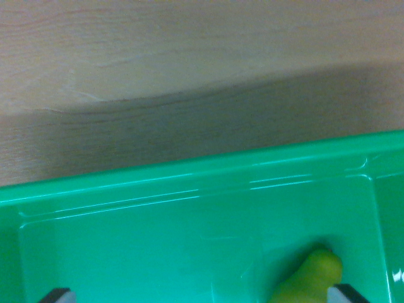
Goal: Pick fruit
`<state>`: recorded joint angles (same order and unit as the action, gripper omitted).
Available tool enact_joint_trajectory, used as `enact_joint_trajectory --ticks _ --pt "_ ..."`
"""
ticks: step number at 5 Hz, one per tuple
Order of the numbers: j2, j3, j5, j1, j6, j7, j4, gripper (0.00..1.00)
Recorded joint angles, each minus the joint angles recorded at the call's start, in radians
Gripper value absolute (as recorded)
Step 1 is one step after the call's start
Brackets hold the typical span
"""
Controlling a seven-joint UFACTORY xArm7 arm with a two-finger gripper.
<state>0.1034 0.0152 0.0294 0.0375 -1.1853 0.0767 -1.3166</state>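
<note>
A yellow-green fruit (312,278), shaped like a pear, lies on the floor of a green plastic tray (189,189) at the bottom right of the wrist view; its lower part is cut off by the frame edge. Two dark fingertips of my gripper (202,295) poke in at the bottom edge, one at the left (58,295) and one at the right (347,293). They stand wide apart, so the gripper is open. The right fingertip sits just beside the fruit; the left one is far from it. Nothing is held between them.
The tray's raised rim (208,165) runs across the middle of the view. Beyond it is a wooden tabletop (189,76) with a dark shadow band along the tray.
</note>
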Motion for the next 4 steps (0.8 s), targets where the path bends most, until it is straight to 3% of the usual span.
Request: enact_joint_trajectory --ticks 1,2,3,4 --pt "0.02 0.006 -0.0003 0.0098 0.047 0.022 0.045 0.0" --pt "0.02 0.006 -0.0003 0.0098 0.047 0.022 0.045 0.0" --pt "0.039 0.013 -0.0006 0.0196 0.094 0.045 0.089 0.0" --pt "0.039 0.013 -0.0006 0.0196 0.094 0.045 0.089 0.0"
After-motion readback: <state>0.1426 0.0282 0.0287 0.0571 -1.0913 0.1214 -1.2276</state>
